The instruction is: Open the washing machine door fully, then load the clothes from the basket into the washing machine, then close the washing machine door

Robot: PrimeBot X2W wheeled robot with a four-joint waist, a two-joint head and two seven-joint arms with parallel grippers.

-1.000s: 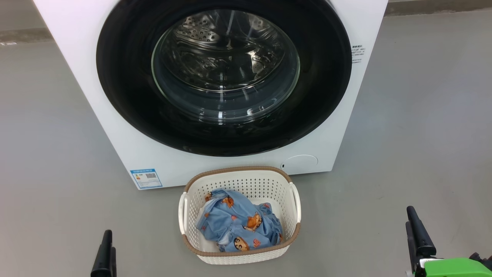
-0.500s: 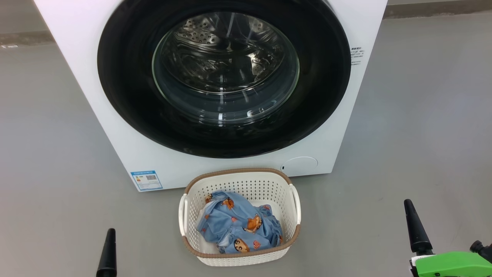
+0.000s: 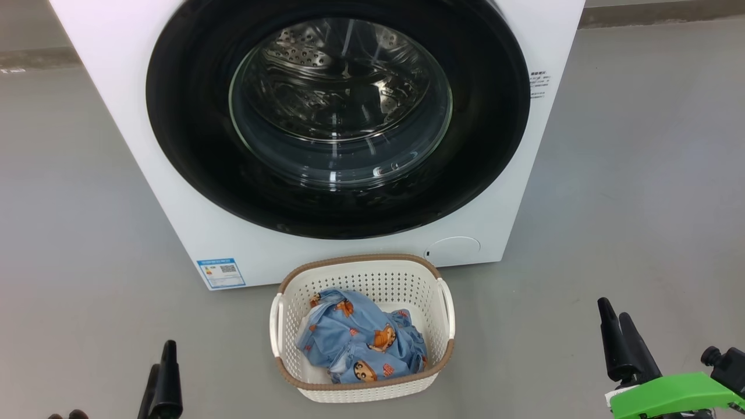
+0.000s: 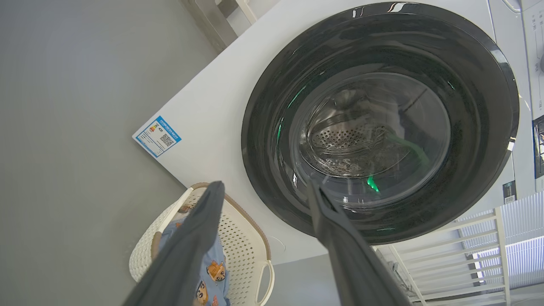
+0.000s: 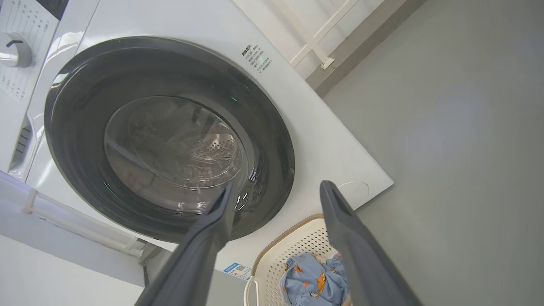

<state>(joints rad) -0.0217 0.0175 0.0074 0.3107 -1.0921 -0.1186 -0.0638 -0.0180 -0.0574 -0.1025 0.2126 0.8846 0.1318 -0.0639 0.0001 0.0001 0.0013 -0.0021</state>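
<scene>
The right end effector (image 3: 613, 311) has just swung inward, fingers apart as on the left end effector (image 3: 162, 361), yet the door (image 3: 192, 145) stays shut and the clothes (image 3: 355, 340) lie in the basket (image 3: 361, 259): opening hasn't begun.

Looks like a laundry corner, home-type: white front-loading washing machine (image 3: 198, 233) on a bare grey floor (image 3: 640, 174), with a blue energy sticker (image 3: 220, 272) at its near left bottom corner and a control dial (image 5: 15, 49) on a printed panel up top. Just in front, on the same floor, a small perforated basket (image 3: 378, 279) holding light blue cartoon-print clothes (image 3: 355, 337); far right past the machine, a white railed frame (image 4: 502, 250). Can't tell real home from mock-up room.
</scene>
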